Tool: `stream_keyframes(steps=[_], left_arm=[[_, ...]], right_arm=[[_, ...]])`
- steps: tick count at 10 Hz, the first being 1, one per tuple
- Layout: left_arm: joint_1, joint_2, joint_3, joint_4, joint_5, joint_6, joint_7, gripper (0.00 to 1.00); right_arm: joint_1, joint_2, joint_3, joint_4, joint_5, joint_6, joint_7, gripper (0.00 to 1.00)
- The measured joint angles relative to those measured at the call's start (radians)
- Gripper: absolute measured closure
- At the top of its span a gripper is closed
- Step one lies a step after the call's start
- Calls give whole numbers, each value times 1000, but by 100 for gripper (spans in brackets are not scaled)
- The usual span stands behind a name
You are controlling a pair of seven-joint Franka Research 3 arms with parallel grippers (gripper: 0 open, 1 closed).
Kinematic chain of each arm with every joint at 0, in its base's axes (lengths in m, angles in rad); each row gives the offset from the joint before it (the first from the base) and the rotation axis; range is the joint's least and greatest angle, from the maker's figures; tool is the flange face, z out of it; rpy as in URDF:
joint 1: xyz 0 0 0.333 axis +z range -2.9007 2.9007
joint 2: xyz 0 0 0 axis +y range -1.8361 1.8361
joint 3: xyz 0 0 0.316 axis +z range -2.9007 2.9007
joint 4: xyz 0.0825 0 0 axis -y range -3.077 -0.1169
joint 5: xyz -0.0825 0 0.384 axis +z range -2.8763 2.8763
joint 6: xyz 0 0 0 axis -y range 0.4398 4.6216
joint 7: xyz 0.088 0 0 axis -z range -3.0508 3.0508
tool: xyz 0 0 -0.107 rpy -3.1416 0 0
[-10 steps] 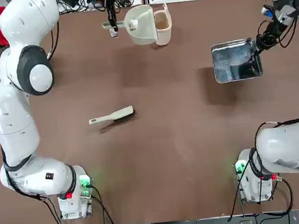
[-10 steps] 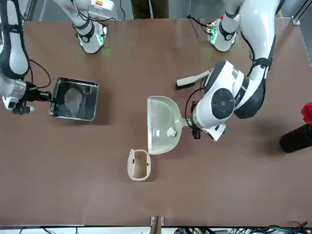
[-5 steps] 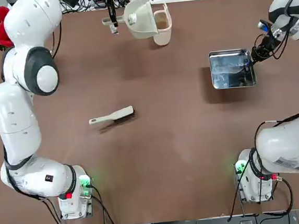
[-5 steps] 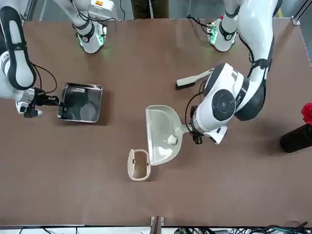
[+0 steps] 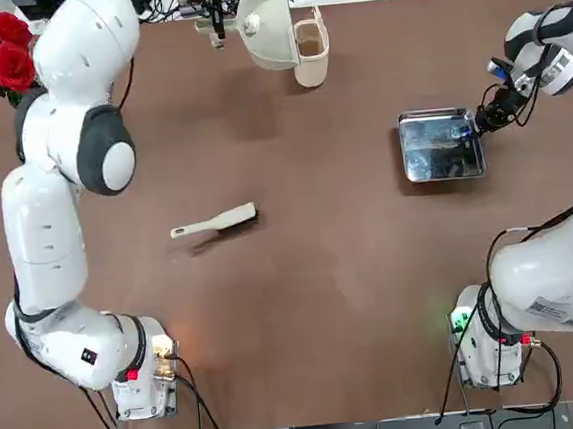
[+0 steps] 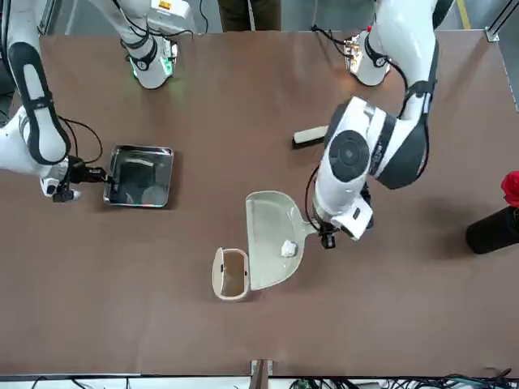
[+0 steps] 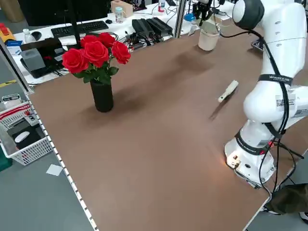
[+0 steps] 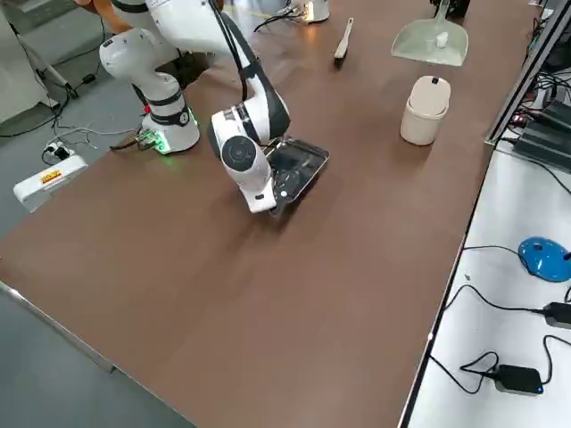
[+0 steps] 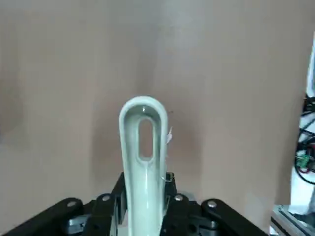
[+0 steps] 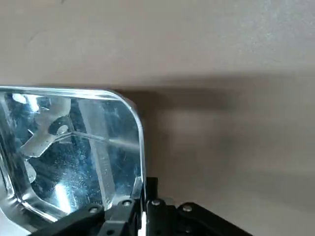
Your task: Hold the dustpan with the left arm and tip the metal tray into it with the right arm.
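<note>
The dustpan (image 6: 272, 243) hangs above the cream bin (image 6: 230, 274) at the desk's (image 6: 259, 340) far edge, its handle pinched by the left pincer (image 9: 142, 216), likely for emptying. The metal tray (image 5: 442, 145) lies well apart, its rim nipped by the right pincer (image 5: 482, 123).

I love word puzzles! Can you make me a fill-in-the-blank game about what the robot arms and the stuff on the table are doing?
1. The left gripper holds the dustpan by its ____.
2. The right gripper pinches the rim of the shiny metal ____.
3. Near the middle of the table lies a slim cream ____, and no gripper touches it.
4. The black vase holds red ____.

Missing words: handle; tray; brush; roses
</note>
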Motion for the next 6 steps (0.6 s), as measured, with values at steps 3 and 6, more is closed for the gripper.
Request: stream_keyframes(steps=[3,6], left_arm=[[-18,0,57,1,0,47,-89,67],[-100,9,196,0,0,83,-193,67]], right_arm=[[2,41,3,1,45,35,-42,95],[6,69,4,3,77,63,-98,95]])
